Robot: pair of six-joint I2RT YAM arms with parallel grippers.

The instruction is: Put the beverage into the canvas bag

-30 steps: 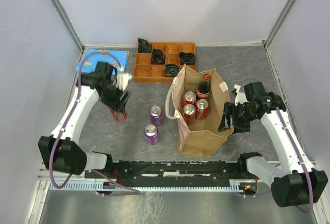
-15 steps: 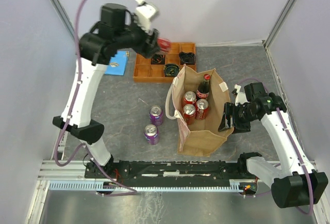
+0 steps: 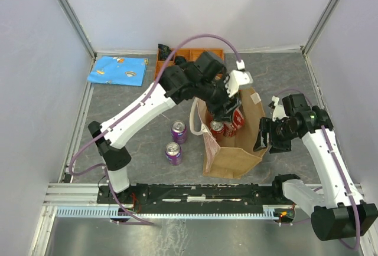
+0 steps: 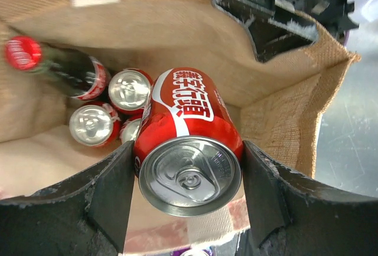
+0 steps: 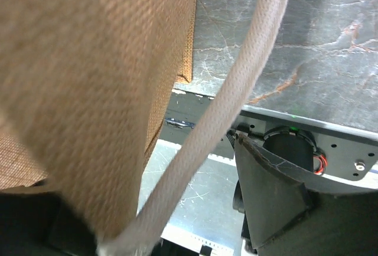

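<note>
Grey marbled desk (image 3: pixel 148 135) within pale walls (image 3: pixel 195 8). Red cola can (image 4: pixel 189 132) clamped between left fingers (image 4: pixel 112 197), over open tan canvas bag (image 4: pixel 283 102). Right fingers (image 5: pixel 271 191) at its wall, grip indiscernible.

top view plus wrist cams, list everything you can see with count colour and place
canvas bag: 1, tan, standing open right of centre
held can: 1, red, gripped over the bag's mouth
bagged cans: at least 2, red, upright inside the bag
bottle: 1, dark with red cap, inside the bag
purple cans: 2, purple, left of the bag
cloth: 1, blue, far left corner
tray: 1, orange, far edge, mostly hidden
left gripper: 1, black, shut on the held can
right gripper: 1, black, at the bag's right wall, grip unclear
</note>
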